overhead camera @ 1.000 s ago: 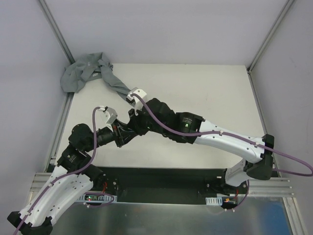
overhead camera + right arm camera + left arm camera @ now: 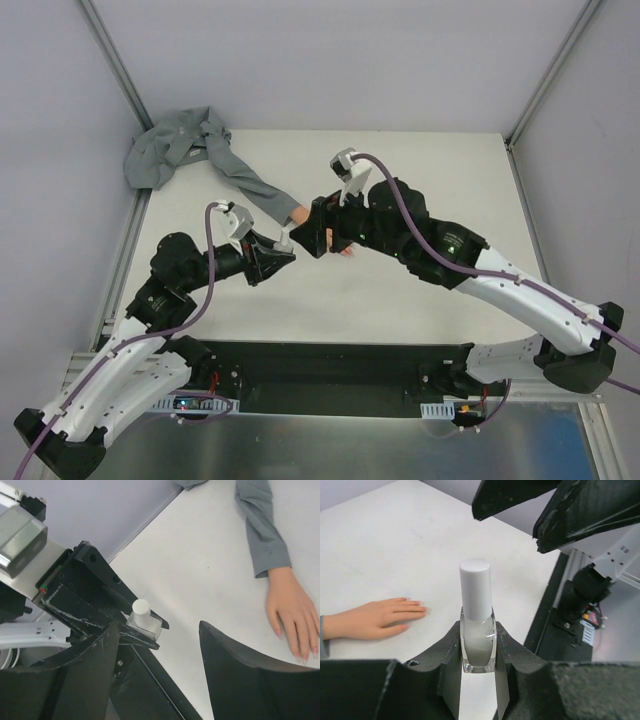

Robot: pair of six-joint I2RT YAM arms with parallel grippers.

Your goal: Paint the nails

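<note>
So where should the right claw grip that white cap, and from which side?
Grip the white cap on its bare sides, from above: it stands upright, clear of the left claw, which clamps the glass bottle below. The right claw is open.

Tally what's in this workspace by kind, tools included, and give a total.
mannequin hand: 1
grey sleeve: 1
white-capped bottle: 1
tools: 2, the left tool shut on the bottle and the right tool open
Total: 5
</note>
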